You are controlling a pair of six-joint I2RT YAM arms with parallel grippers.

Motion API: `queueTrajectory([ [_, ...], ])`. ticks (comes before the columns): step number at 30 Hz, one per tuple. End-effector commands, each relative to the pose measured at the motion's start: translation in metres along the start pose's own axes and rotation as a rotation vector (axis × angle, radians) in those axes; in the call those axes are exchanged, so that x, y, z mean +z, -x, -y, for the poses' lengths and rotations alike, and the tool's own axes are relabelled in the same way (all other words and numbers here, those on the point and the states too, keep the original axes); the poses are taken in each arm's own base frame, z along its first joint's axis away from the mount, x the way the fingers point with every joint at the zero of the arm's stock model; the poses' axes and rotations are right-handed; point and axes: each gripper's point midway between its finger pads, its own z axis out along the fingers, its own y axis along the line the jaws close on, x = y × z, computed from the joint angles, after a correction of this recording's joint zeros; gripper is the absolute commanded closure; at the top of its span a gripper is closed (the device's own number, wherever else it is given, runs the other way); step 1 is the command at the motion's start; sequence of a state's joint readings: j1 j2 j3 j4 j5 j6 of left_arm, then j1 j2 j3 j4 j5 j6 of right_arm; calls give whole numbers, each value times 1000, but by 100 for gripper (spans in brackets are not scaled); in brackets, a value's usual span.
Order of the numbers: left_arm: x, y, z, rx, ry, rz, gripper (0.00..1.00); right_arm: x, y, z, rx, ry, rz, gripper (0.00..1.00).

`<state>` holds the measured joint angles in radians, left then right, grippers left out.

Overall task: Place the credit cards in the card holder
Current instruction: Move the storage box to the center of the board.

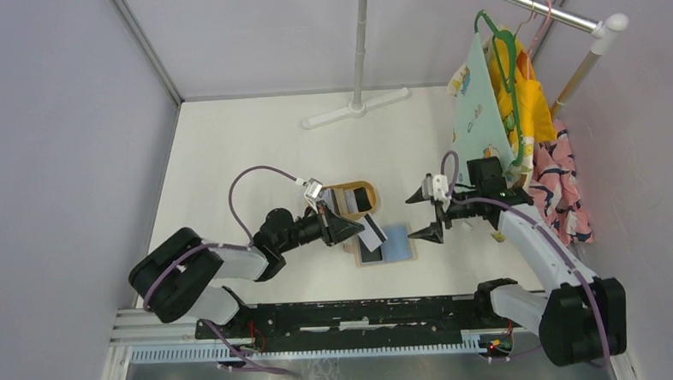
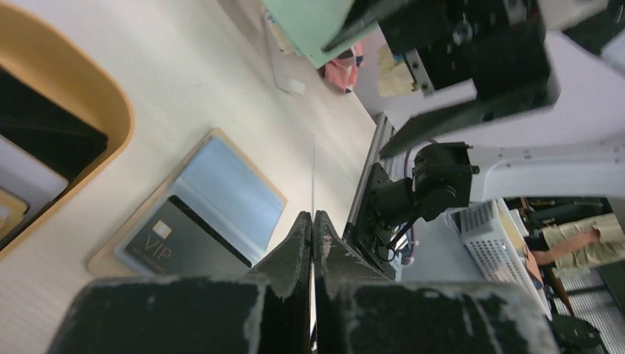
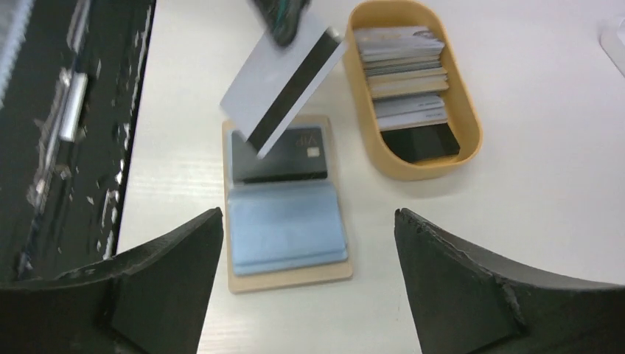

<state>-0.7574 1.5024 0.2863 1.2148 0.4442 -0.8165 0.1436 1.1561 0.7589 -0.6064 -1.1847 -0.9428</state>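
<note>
The card holder lies open on the table, tan rim and light blue lining up. A black VIP credit card sits in its left half. My left gripper is shut on a white credit card with a black stripe, tilted in the air above the holder; in the left wrist view that card shows edge-on beyond the left gripper. My right gripper stands open just right of the holder, with nothing between the fingers of the right gripper.
An oval wooden tray with several more cards stands just behind the holder. A white stand base lies at the back. A clothes rack with hung garments fills the right side, close behind the right arm.
</note>
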Motion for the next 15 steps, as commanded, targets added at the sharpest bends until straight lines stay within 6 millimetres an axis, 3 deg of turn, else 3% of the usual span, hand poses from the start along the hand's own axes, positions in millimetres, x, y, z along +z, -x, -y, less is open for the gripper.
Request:
queueTrajectory([
  [1, -20, 4, -17, 9, 200, -1, 98, -4, -36, -18, -409, -34, -84, 4],
  [4, -39, 23, -18, 94, 301, 55, 98, -2, -48, -24, -502, -38, -93, 2],
  [5, -46, 36, -10, 125, 305, 99, 98, 0, -48, -23, -500, -34, -96, 2],
  [8, -62, 53, -4, 174, 343, 162, 98, 9, -43, -12, -502, -31, -137, 12],
  [10, -70, 53, -7, 188, 384, 156, 98, 21, -36, -1, -505, -49, -170, 23],
  [15, -76, 50, -10, 208, 420, 117, 98, 52, -11, 26, -569, -73, -208, 35],
])
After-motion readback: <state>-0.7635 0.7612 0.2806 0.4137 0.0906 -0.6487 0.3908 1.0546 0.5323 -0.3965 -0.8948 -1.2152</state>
